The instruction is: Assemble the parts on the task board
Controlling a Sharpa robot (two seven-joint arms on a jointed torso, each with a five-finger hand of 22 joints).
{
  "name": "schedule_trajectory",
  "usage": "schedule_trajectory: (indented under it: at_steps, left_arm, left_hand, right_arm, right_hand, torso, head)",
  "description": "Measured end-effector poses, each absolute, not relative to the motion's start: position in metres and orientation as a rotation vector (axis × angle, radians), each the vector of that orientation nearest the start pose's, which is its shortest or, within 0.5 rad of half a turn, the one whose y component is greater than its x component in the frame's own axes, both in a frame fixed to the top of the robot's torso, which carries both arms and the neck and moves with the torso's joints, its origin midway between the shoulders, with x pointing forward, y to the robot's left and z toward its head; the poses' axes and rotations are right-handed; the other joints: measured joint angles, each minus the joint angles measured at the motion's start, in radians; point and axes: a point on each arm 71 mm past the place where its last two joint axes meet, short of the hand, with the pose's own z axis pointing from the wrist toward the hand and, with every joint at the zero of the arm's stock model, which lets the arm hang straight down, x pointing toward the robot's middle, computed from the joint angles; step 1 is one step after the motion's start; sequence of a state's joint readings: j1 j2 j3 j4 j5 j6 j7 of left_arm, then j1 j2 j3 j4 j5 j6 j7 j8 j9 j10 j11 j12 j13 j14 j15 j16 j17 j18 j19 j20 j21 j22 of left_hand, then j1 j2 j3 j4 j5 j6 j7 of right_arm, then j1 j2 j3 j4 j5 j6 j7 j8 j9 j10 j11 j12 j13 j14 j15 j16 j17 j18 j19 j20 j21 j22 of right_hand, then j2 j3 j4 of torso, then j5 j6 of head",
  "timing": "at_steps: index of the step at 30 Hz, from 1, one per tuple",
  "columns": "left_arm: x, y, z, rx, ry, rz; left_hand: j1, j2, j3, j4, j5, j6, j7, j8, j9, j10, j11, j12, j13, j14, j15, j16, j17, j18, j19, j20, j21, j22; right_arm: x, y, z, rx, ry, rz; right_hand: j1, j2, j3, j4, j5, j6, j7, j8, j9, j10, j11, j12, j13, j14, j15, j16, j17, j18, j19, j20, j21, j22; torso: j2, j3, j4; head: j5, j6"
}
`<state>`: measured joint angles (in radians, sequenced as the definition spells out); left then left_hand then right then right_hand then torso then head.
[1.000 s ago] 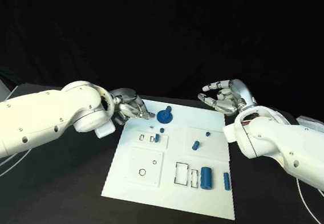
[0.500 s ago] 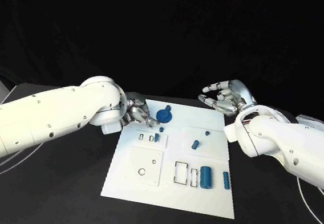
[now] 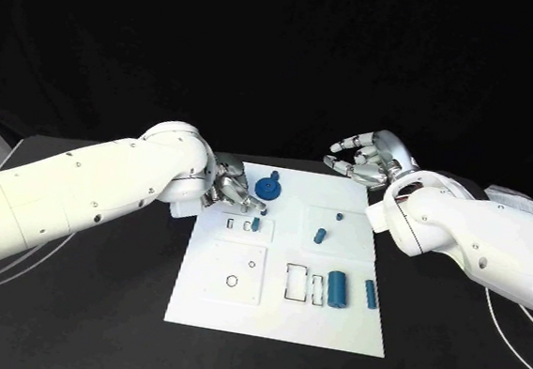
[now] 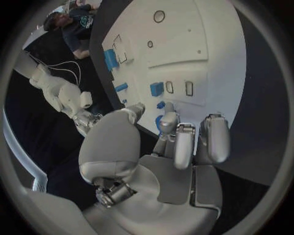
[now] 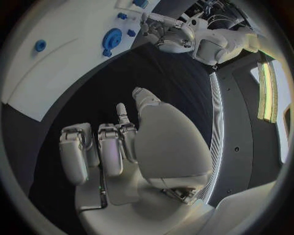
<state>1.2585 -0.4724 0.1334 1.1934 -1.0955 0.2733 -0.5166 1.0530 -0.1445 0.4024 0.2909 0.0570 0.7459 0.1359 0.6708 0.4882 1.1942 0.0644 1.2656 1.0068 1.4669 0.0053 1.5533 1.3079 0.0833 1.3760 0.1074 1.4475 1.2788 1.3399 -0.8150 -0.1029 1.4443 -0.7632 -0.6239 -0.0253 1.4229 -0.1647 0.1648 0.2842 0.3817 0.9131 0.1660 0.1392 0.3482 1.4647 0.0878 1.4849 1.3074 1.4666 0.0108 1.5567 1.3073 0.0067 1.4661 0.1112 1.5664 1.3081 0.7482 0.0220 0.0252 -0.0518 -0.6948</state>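
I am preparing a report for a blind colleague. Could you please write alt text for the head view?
A white task board lies on a black table between two white robot arms. The left hand reaches over the board's far left corner beside a round blue part; the right hand hangs open beyond the far right corner. More blue parts lie on the board.

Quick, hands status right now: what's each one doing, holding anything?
Left hand: over the task board near the blue parts, fingers part open; grip cannot be told.
Right hand: open, holding nothing, beyond the board's far edge.
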Motion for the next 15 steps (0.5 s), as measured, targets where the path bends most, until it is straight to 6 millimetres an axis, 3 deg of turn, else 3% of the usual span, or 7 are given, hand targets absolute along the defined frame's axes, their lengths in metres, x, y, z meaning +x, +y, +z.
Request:
schedule_trajectory:
  at_steps: [6, 15]
  left_arm:
    - [0.5486, 0.1086, -0.1628, -0.094, 2.291, -0.547]
    - [0.5484, 0.1053, -0.1659, -0.078, 2.324, -0.548]
  left_hand:
    - [0.017, 0.005, -0.003, -0.003, 0.0, 0.0, 0.0, 0.012, 0.016, 0.004, -0.004, 0.0, 0.0, -0.002, -0.002, 0.0, 0.0, 0.0, 0.0, 0.0, 0.0, 0.0]
    - [0.04, 0.011, -0.003, -0.003, 0.0, 0.0, 0.0, 0.017, 0.027, 0.004, -0.004, 0.0, 0.0, -0.002, -0.002, 0.0, 0.0, 0.0, 0.0, 0.0, 0.0, -0.002]
  right_arm:
    - [0.5234, -0.2299, -0.1356, 0.558, 1.446, 0.831]
    - [0.5238, -0.2281, -0.1363, 0.554, 1.453, 0.829]
  right_hand:
    - [0.0, 0.0, 0.0, 0.0, 0.004, 0.0, 0.0, 0.0, 0.0, 0.0, 0.0, 0.0, 0.0, 0.0, 0.0, 0.0, 0.0, 0.0, 0.0, 0.0, 0.0, 0.0]
    - [0.0, 0.0, 0.0, 0.0, 0.004, 0.0, 0.0, 0.0, 0.0, 0.0, 0.0, 0.0, 0.0, 0.0, 0.0, 0.0, 0.0, 0.0, 0.0, 0.0, 0.0, 0.0]
  torso:
    - [0.001, -0.0023, 0.0006]
    - [0.001, -0.0027, 0.0005]
  head:
    - [-0.006, -0.003]
    - [-0.012, -0.006]
